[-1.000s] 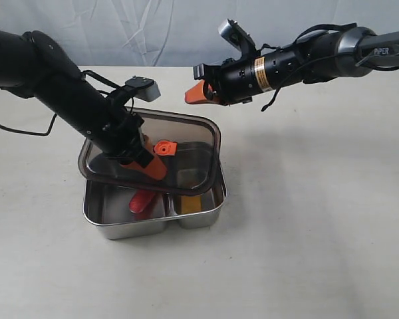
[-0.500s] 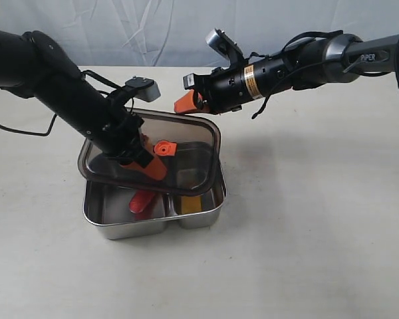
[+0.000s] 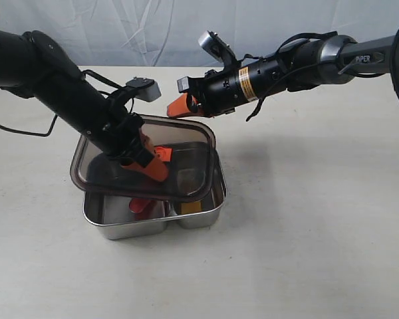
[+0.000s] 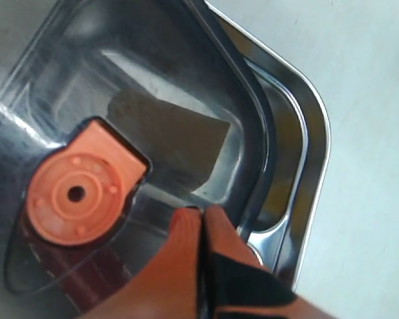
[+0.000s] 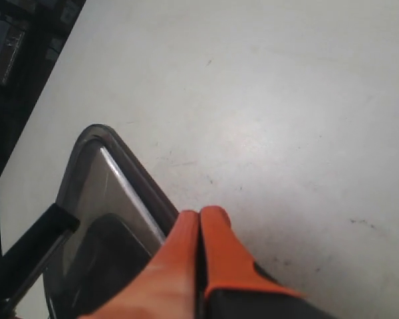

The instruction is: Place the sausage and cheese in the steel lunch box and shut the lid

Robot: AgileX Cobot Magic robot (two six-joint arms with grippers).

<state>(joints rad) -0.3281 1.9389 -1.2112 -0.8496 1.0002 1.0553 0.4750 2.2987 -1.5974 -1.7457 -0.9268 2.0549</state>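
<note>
Your left gripper (image 4: pixel 201 214) had its orange jaws pressed together with nothing showing between them, and their tips rested on top of the lid (image 4: pixel 153 80) just beside the round orange valve tab (image 4: pixel 80 193). From the outside camera that gripper (image 3: pixel 158 173) sat on the middle of the lid (image 3: pixel 186 143), next to the tab (image 3: pixel 163 153), with the arm slanting down from the left. The lid lay tilted over the steel lunch box (image 3: pixel 153 229) and was not seated: its left end hung out past the box's side and the box's front wall showed below it. Under the lid's front edge you could see the sausage (image 3: pixel 141 205) in the left compartment and the cheese (image 3: pixel 191 207) in the right one. The left wrist camera showed the cheese (image 4: pixel 173 143) as a dim wedge through the smoky lid, with the box rim (image 4: pixel 306 166) beyond. Your right gripper (image 5: pixel 199 214) also had its jaws pressed together and empty; it was pushing against the lid's far edge with its tips, and a lid corner (image 5: pixel 86 179) lay below it. The box stood on the pale table (image 3: pixel 306 232).
</note>
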